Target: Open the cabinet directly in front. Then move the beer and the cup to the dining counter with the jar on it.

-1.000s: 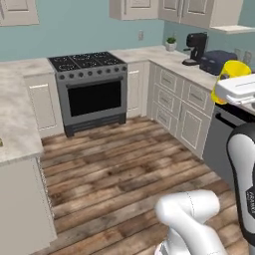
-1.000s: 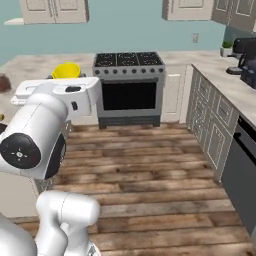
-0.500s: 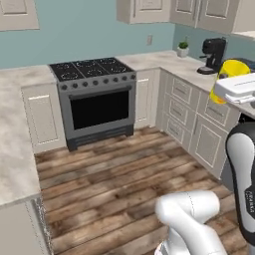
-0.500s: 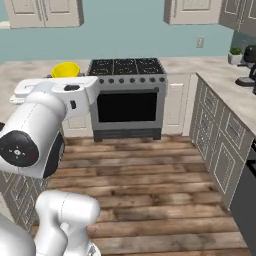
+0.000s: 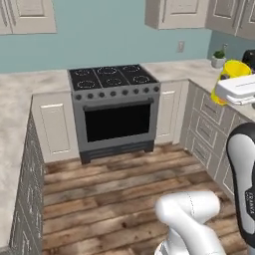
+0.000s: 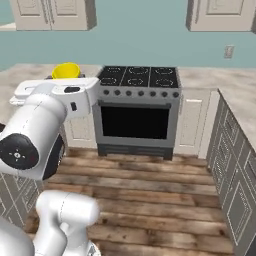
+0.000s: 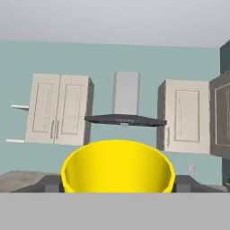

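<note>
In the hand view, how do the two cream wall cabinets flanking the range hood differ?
The left cabinet shows two doors with handles meeting at its middle; the right cabinet shows a single door with its handle on the hood-side edge. The left one looks wider and has pale shelves beside it. Both are cream, raised-panel and closed, behind the yellow cup.

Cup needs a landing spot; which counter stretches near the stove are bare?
Bare marble counter lies left of the stove, and another bare stretch between the stove and the right corner. The far right corner by the small plant has a coffee maker near it. The jaws hold the cup.
</note>
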Robot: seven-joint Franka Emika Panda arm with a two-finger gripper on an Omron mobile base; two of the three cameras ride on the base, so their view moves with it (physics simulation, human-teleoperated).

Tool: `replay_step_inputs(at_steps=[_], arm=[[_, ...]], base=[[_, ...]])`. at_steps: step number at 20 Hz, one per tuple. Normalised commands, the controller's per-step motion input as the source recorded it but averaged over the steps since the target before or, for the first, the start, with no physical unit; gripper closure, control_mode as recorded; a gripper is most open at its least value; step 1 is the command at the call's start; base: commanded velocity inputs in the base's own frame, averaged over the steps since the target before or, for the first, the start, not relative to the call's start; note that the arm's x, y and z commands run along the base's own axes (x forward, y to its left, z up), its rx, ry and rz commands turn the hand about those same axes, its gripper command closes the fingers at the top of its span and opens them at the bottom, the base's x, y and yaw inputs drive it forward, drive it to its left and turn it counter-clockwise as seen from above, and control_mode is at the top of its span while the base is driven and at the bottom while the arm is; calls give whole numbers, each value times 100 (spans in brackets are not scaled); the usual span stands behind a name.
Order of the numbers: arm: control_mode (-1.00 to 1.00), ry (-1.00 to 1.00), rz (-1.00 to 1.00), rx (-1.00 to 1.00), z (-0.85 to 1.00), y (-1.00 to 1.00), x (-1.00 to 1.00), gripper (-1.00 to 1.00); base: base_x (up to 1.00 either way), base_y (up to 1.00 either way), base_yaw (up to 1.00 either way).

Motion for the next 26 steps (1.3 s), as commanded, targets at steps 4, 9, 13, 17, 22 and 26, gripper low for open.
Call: replay_step_inputs(at_steps=[4,9,13,17,22,26], arm=[[100,0,0,0,0,0,0,100],[100,0,0,0,0,0,0,100],[100,0,0,0,0,0,0,100],[100,0,0,0,0,0,0,100],[100,0,0,0,0,0,0,100],[100,0,0,0,0,0,0,100]], base=[[100,-36,52],[100,-27,60],[83,-27,66],[58,-21,71],[46,-24,72],[44,-22,73]])
